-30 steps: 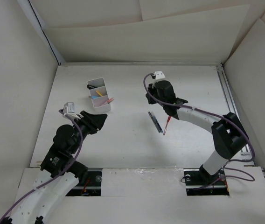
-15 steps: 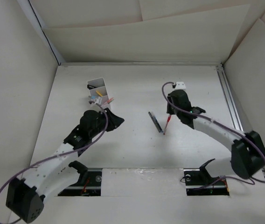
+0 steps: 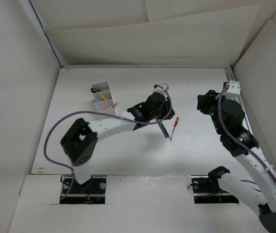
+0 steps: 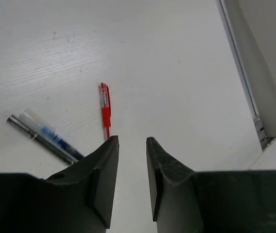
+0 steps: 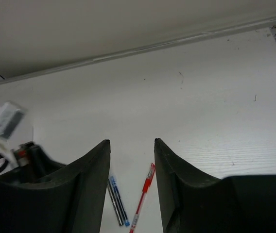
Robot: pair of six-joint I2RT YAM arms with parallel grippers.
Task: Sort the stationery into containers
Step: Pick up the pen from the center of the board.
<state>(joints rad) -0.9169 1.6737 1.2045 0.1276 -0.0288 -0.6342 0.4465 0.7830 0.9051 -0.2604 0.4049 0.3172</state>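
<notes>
A red pen (image 3: 174,127) lies on the white table, with a dark pen (image 3: 163,128) and a blue pen (image 5: 120,206) side by side just left of it. My left gripper (image 3: 162,115) hovers over the upper end of the dark pen. Its jaws (image 4: 130,140) are open with nothing between them, and the red pen (image 4: 105,108) lies ahead of the fingertips. My right gripper (image 3: 201,103) is off to the right, open (image 5: 132,141) and empty, facing the red pen (image 5: 144,194). The white three-compartment container (image 3: 100,87) at the left holds yellow and pink items.
White walls enclose the table on three sides. A metal rail (image 3: 236,104) runs along the right edge, close behind the right arm. The left arm's forearm (image 3: 113,125) stretches across the table below the container. Its wrist (image 5: 16,153) shows at the left of the right wrist view.
The left arm swung from beside the container to the pens at the centre. The right gripper opened and drew back to the right, leaving the red pen on the table.
</notes>
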